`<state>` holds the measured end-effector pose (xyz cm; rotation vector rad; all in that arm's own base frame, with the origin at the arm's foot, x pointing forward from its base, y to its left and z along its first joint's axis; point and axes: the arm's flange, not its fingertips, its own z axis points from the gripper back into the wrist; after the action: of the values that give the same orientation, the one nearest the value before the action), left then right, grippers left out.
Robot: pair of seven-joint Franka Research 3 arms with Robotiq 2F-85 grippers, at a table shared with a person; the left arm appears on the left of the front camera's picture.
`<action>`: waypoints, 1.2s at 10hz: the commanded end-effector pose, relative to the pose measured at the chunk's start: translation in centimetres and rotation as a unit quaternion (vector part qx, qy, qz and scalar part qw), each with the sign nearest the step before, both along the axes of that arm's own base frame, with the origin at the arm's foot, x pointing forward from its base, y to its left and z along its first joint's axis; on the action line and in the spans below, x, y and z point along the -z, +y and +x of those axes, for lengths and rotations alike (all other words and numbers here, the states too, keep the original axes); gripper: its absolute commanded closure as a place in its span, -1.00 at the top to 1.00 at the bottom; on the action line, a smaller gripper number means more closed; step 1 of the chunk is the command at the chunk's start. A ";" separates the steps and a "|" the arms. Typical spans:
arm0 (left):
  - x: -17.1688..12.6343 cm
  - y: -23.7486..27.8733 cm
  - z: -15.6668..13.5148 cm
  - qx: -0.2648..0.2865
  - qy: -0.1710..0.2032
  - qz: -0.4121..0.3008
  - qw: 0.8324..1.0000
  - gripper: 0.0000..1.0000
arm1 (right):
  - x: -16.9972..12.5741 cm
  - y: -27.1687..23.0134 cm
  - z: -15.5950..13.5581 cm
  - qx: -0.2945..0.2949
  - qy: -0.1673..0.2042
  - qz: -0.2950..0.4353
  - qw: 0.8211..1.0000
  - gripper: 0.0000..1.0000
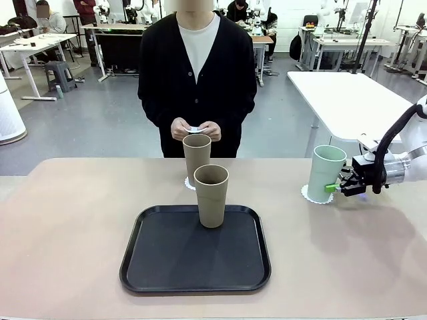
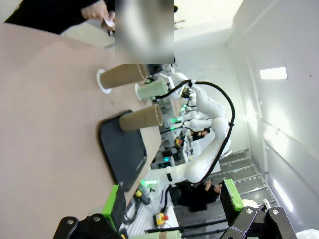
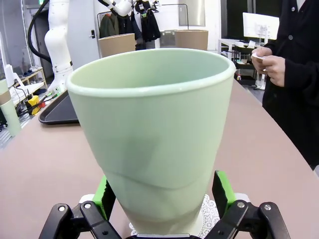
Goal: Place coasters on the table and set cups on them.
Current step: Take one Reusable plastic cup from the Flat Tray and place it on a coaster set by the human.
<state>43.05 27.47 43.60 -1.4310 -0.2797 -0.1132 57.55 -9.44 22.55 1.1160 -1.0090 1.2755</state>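
**A:** Right tool (image 1: 331, 187) straddles the mint cup (image 1: 325, 167) on its coaster (image 1: 307, 195), right side of the desk (image 1: 67, 233). Loose, not gripping.
**B:** Yeah, and the left tool (image 2: 173, 195) is wide open, holding nothing.

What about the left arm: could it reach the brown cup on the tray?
Probably yes: its tool is open and empty, with bare table between it and the cup on the tray.

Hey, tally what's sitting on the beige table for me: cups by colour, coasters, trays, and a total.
Tan cups: 2
Mint green cup: 1
White coasters: 2, each under a cup
Black tray: 1
Total: 6
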 end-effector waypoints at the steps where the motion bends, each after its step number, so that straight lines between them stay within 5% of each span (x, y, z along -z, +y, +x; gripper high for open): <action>1: -0.2 -0.1 -0.1 0.001 -0.001 0.000 1.000 1.00 | -0.2 -0.4 0.5 -0.008 -0.002 -0.004 1.000 1.00; 9: -0.2 -0.1 -0.1 0.001 -0.001 0.000 1.000 1.00 | -1.5 -3.4 -0.3 -0.012 0.021 -0.038 0.999 1.00; 10: -0.2 -0.1 -0.1 0.001 -0.001 0.000 1.000 1.00 | -2.3 -4.0 -0.8 -0.002 0.025 -0.063 0.998 1.00; 12: -0.2 -0.1 -0.1 0.001 -0.001 0.000 1.000 1.00 | -8.6 -3.1 -4.9 0.021 0.007 -0.150 0.989 1.00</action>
<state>43.05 27.46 43.59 -1.4312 -0.2795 -0.1133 55.81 -14.53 27.22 0.9743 -0.8730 1.3125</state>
